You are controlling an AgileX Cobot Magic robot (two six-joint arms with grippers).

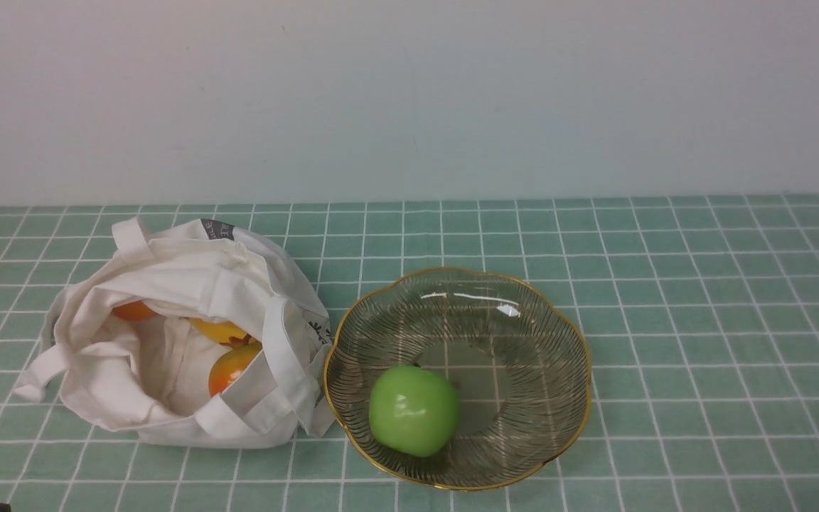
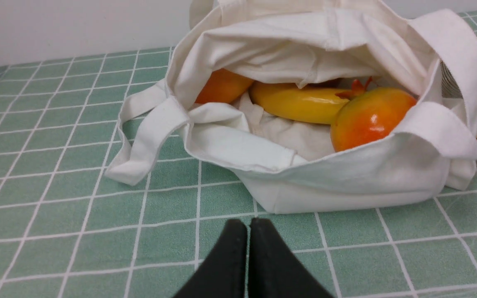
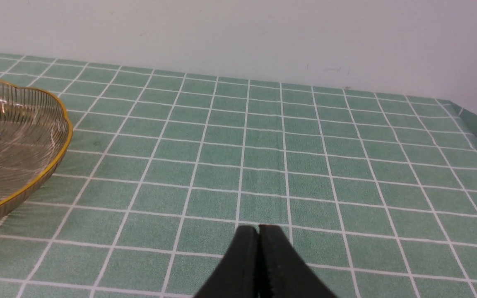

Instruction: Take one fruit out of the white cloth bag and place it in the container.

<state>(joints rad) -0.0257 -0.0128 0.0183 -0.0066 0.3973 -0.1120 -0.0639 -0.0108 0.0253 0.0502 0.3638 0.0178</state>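
A glossy green apple, the fruit (image 1: 414,410), lies inside the container (image 1: 566,334), a ribbed glass dish with a gold rim, on its near left side. The white cloth bag (image 1: 168,284) stands open just left of the dish. In the left wrist view my left gripper (image 2: 248,225) is shut and empty, low over the cloth a short way in front of the bag (image 2: 346,182). In the right wrist view my right gripper (image 3: 258,230) is shut and empty, with the dish rim (image 3: 62,140) off to one side. Neither gripper shows in the front view.
Inside the bag lie smaller orange fruits (image 2: 369,118) (image 2: 222,87) and a yellow one (image 2: 296,102). A green checked tablecloth (image 1: 701,284) covers the table, with a pale wall behind. The table's corner (image 3: 470,120) shows in the right wrist view.
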